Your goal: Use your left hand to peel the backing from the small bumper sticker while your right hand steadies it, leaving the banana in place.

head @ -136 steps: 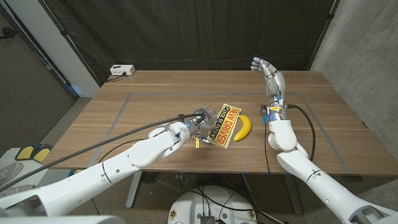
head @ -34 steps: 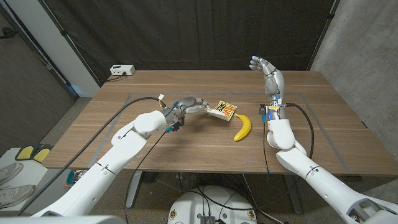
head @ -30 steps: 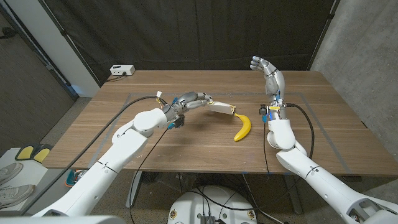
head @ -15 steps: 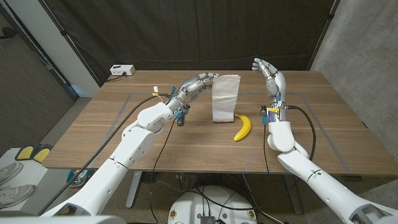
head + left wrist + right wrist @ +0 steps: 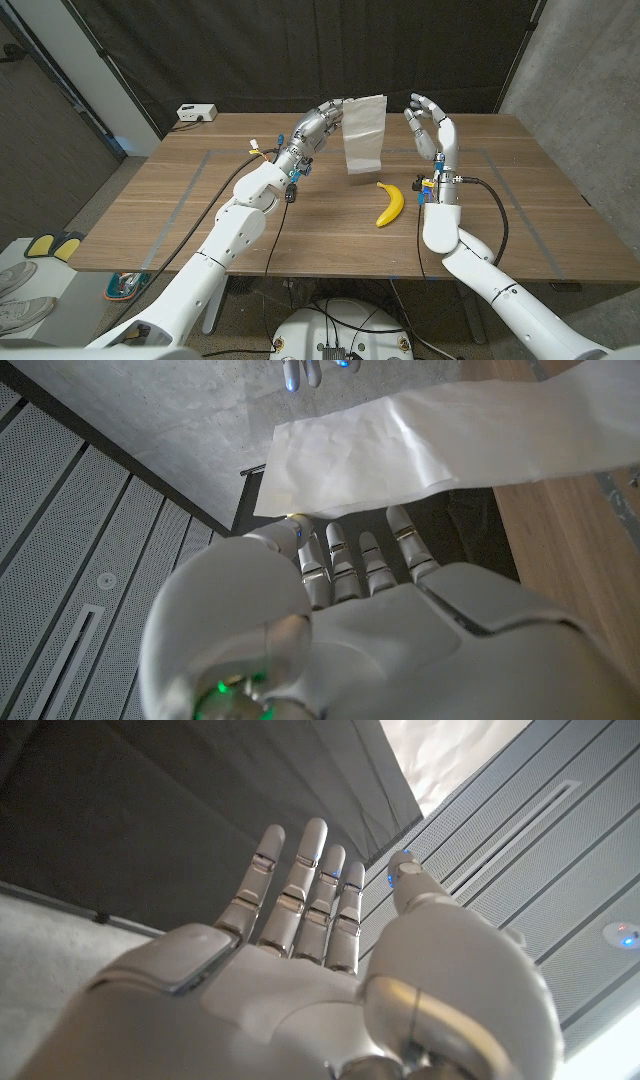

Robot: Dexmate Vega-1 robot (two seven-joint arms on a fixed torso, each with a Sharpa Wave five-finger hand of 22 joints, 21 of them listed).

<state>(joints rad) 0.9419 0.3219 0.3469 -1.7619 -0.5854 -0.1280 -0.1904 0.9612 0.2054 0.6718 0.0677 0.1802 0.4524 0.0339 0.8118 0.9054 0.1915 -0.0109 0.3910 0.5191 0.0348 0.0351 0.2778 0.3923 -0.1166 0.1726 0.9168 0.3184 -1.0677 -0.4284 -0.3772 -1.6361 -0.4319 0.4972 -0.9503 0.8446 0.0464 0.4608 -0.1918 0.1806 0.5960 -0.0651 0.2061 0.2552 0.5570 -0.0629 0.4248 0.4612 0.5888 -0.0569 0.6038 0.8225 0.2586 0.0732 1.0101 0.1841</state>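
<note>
Left hand [image 5: 318, 124] is gripping the white rectangular sticker [image 5: 364, 134], hanging lengthwise above the yellow banana [image 5: 390, 204]; right hand [image 5: 430, 123] is waiting just beside it, fingers spread, empty.

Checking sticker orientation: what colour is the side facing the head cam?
Plain white, the sticker held up by the left hand; clearest in head view.

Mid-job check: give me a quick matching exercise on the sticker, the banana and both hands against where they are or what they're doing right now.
Things:
1. bumper sticker
2. banana
3. left hand
4. right hand

States:
A. raised, fingers spread, holding nothing
B. lying on the table
C. held up off the table, white backing toward the head camera
D. gripping the sheet at its upper edge

Pairs: 1-C, 2-B, 3-D, 4-A
</note>
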